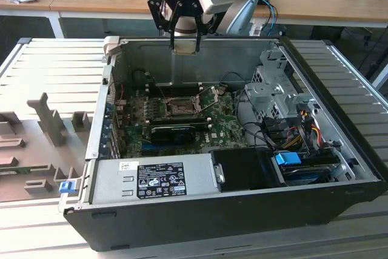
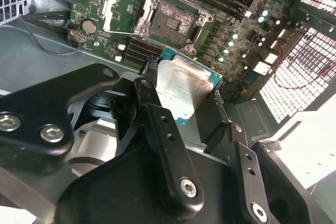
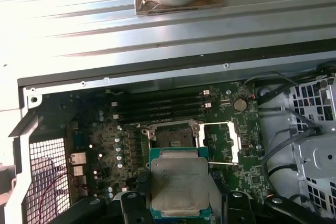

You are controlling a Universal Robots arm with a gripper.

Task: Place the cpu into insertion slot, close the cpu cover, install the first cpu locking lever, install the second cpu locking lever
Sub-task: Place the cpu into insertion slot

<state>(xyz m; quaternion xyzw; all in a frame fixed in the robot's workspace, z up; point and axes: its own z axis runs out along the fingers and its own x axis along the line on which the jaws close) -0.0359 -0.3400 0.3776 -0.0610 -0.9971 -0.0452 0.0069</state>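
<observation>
My gripper (image 1: 185, 42) hangs above the back wall of the open computer case, shut on the cpu (image 1: 185, 47). In both wrist views the cpu (image 2: 184, 85) (image 3: 178, 182) shows its dull silver top with a green edge, pinched between the black fingers (image 2: 152, 114). The insertion slot (image 1: 180, 108) (image 2: 173, 22) (image 3: 170, 135) lies bare on the green motherboard, well below the chip and apart from it. The cpu cover (image 2: 123, 8) (image 3: 220, 140) (image 1: 209, 96) is swung open beside the slot, a thin silver frame with a square opening.
The case (image 1: 200, 204) lies on its side on a slatted metal table. A power supply (image 1: 154, 180) fills its near side, and a drive cage (image 1: 276, 83) with cables sits at the exterior view's right. Memory slots (image 3: 157, 108) run beside the socket. Grey fixtures (image 1: 48, 119) stand at the exterior view's left.
</observation>
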